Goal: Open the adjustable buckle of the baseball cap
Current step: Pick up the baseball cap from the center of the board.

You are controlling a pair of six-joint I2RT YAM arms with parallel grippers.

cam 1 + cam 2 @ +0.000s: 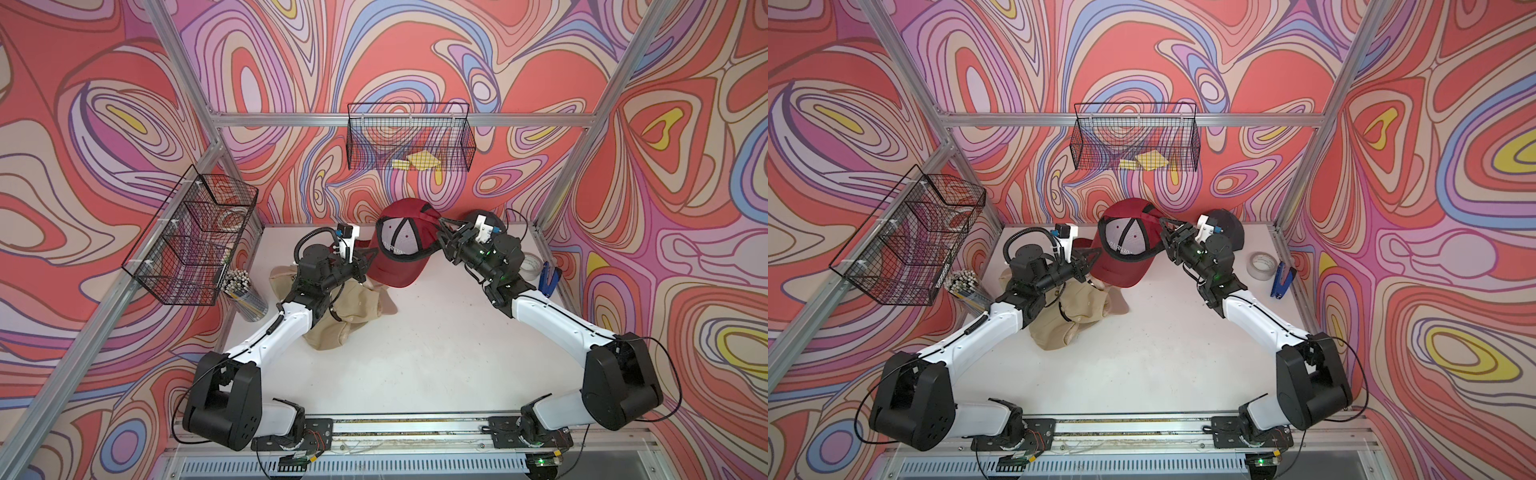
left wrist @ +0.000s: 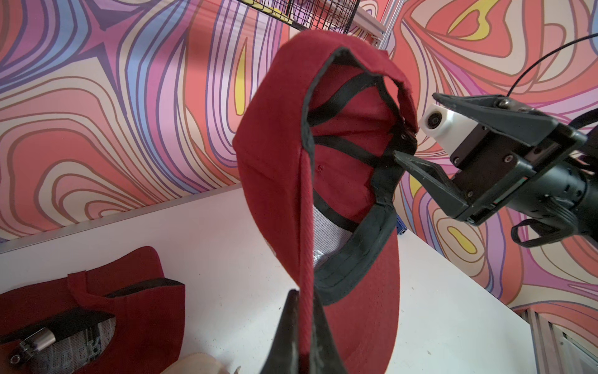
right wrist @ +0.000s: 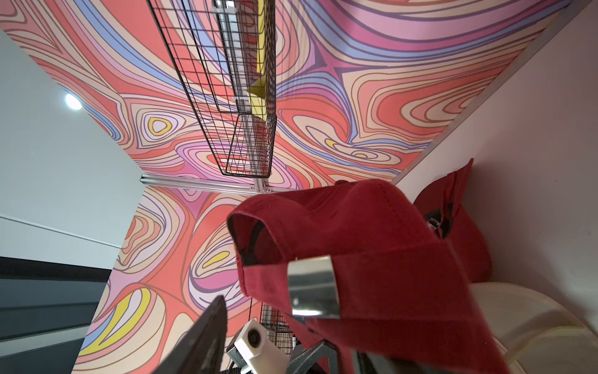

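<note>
Closest, in the right wrist view, a curved silver metal buckle (image 3: 312,285) sits on the red rear strap (image 3: 382,278) of the dark red cotton baseball cap (image 1: 401,245), which is raised over the far part of the white table (image 1: 415,353). The right gripper (image 2: 416,126) stands spread around that strap, perhaps touching it. The left gripper (image 2: 305,296) is clamped on the cap's side rim.

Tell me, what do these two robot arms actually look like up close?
The left arm and right arm match: white rounded links between bulky black joints, with a black ribbed hose and thin black cables looping outside. The left tool and right tool are black, each with two pointed, tapering fingers. A white boxy camera sits beside the tool.
</note>
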